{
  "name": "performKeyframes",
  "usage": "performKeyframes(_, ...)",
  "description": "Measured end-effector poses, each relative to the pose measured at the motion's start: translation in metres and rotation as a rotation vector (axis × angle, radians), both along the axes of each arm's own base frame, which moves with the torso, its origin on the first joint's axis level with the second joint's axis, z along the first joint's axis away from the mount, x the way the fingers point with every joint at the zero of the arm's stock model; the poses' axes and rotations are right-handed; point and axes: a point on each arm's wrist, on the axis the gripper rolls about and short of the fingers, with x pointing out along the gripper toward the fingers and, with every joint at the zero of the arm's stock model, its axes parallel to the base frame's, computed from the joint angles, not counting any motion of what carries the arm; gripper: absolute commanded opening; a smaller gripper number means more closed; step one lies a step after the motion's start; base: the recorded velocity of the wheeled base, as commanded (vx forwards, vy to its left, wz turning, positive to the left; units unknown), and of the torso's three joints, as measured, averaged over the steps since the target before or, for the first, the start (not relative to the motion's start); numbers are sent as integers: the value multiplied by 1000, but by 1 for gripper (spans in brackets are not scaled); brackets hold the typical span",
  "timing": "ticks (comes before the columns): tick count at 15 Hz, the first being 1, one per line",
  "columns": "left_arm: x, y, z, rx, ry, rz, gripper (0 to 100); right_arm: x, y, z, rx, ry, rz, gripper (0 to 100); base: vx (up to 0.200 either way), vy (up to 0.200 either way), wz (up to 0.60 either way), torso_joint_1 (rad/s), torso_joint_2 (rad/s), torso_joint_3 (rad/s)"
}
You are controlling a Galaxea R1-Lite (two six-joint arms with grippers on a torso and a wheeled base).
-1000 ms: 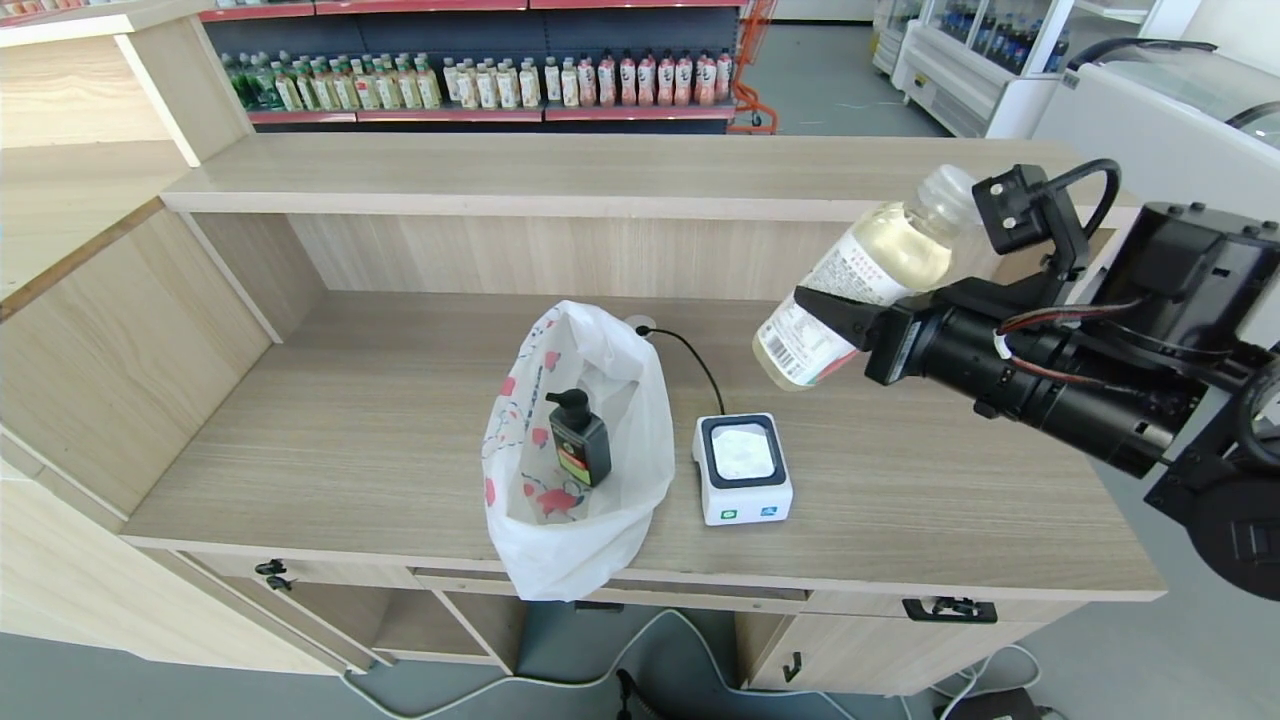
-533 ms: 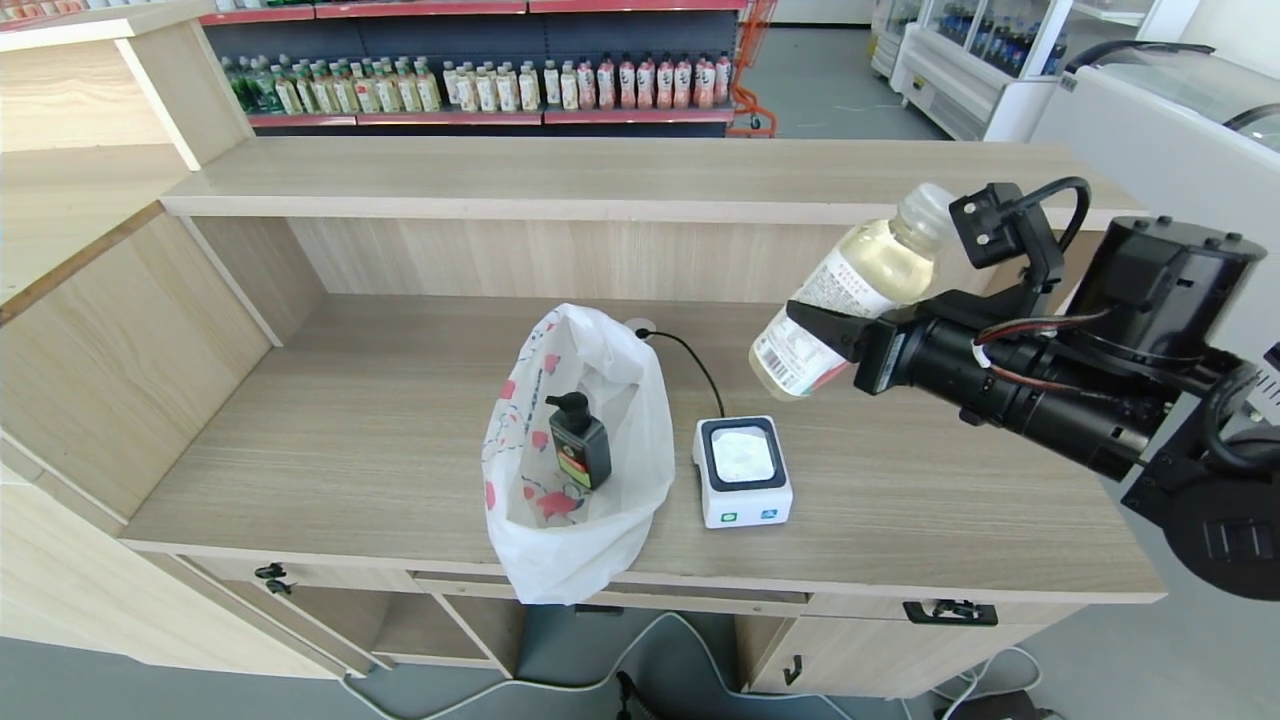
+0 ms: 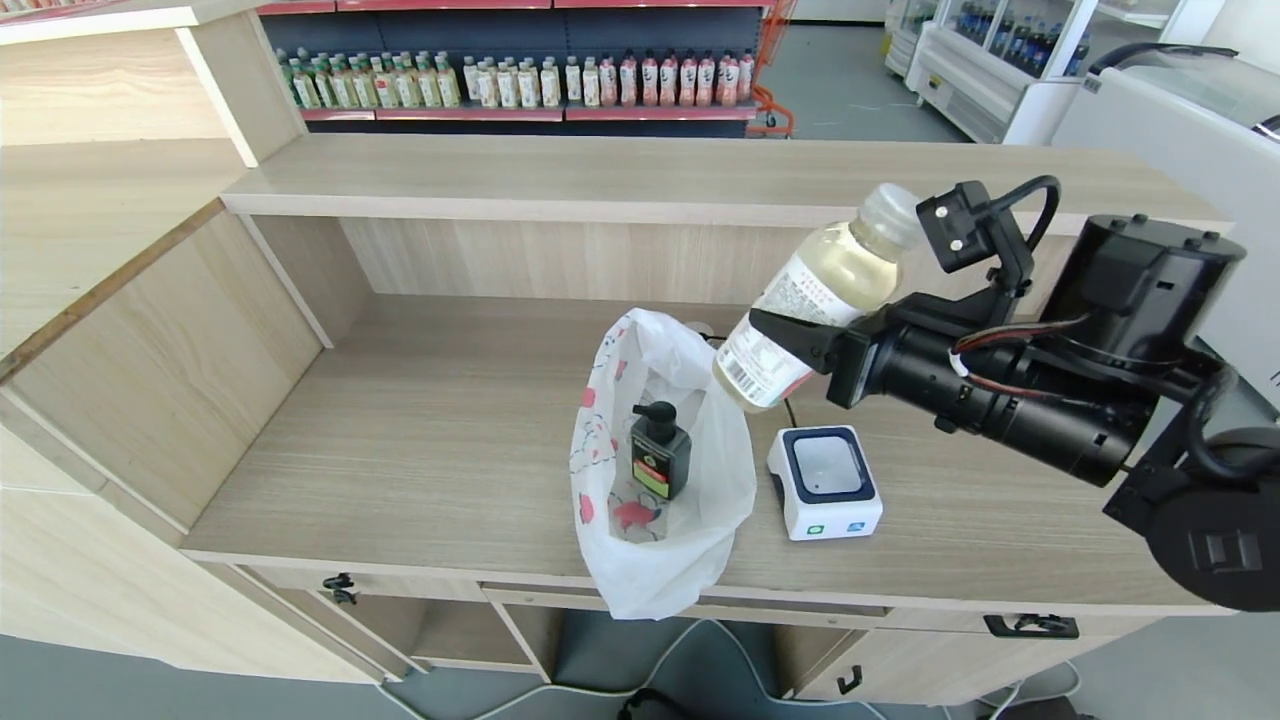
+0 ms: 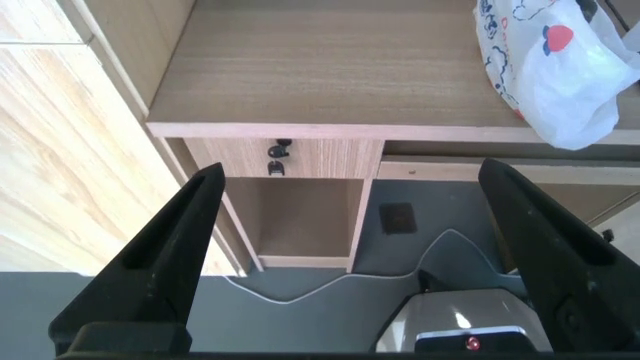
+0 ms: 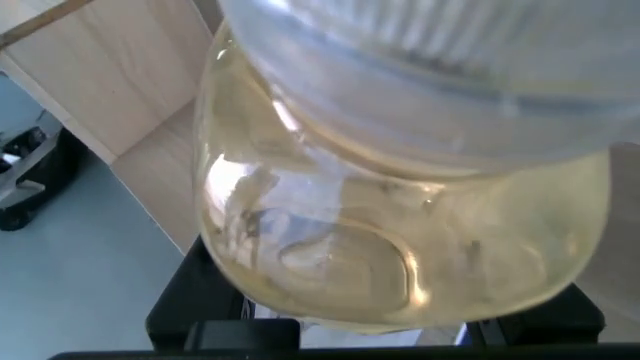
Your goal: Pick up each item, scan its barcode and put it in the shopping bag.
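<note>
**Item 1: bottle** [image 3: 835, 275]. Clear, with pale liquid and a white barcoded label. You hold it clamped in the right gripper [image 3: 790, 335], aloft and tilted. The cap points up and far right, and the base hangs over the far right rim of the bag.

**Item 2: shopping bag** [image 3: 650, 570]. White with red print, standing open at the near edge of the counter [image 3: 420, 440]. It holds one dark pump bottle [image 3: 659, 452], upright.

**Item 3: scanner** [image 3: 825, 480]. White, window facing up, on the counter just right of the bag.

**Item 4: left gripper** [image 4: 345, 270]. Fingers apart with nothing between them, held off the counter's near left edge, well apart from the bag.

**Change.** Your head camera has swung, so the bag and scanner sit further right in the picture; discount that shift. Measured against the scanner, the bottle itself has travelled left. A second ago its base hung to the scanner's far right, and now it hangs to the scanner's far left, at the bag.

**Reading.** You appear to be past the scan and on the bagging step. Lower the bottle clear of the pump bottle, since the bag's soft rim may fold.
</note>
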Motion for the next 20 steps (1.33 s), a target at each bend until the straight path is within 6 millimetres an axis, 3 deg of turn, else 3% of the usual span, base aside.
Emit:
performKeyframes(2, 0, 0, 0, 0, 0, 1, 100, -9, 9, -4, -11, 8, 33, 0, 0, 0, 0, 0, 0, 0)
performKeyframes(9, 0, 0, 0, 0, 0, 1, 100, -47, 11, -64, -181, -1, 138, 0, 0, 0, 0, 0, 0, 0)
performKeyframes(20, 0, 0, 0, -1, 0, 1, 100, -29, 24, -108, -220, -83, 129, 0, 0, 0, 0, 0, 0, 0)
